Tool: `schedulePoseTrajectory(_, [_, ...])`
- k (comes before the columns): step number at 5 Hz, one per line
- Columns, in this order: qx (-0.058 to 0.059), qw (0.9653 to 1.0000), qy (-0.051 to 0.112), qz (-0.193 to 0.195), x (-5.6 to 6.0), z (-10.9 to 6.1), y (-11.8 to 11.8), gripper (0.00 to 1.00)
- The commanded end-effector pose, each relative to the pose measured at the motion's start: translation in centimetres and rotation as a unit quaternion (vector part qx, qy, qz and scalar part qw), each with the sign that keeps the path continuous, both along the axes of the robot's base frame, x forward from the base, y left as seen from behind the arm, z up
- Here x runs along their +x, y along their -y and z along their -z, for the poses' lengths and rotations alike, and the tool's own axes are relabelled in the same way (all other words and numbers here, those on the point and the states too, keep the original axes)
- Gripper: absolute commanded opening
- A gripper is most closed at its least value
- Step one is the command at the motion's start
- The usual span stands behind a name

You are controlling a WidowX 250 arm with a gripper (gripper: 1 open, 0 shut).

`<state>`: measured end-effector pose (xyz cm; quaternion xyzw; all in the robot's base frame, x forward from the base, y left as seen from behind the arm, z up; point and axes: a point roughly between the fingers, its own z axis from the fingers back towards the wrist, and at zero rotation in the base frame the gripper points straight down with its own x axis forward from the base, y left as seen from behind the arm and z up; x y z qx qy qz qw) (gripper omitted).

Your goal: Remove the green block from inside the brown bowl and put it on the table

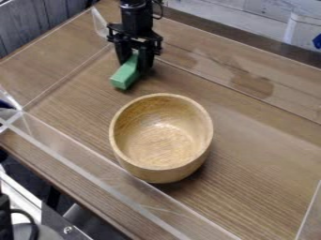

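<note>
1. The black jaws [135,62] point down, straddling the upper end of the matte green block [124,75]; whether they grip it I cannot tell.
2. The block lies on the wood-grain bench [238,80].
3. The round, thick-rimmed brown bowl [160,136] sits apart, nearer the camera than the jaws.

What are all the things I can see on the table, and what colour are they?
green block: one, bright green, lying on the table beyond the bowl, outside it, under the hand.
brown bowl: one, light tan wood, near the middle of the table, nothing inside.
table: one, brown wood grain, with clear walls along its edges.
hand: one, black, pointing down over the block's far end, fingers on either side of it; whether it grips is unclear.
</note>
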<state>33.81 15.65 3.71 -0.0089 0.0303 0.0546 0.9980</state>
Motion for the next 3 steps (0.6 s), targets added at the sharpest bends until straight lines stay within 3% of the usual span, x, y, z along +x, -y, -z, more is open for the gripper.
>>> schedulePoseTrajectory(1, [0.012, 0.9994, 0.030, -0.008, 0.96, -1.90, -1.04, 0.00])
schedulePoseTrajectory(3, [0.008, 0.9995, 0.027, -0.013, 0.92, -1.72, -1.43, 0.00])
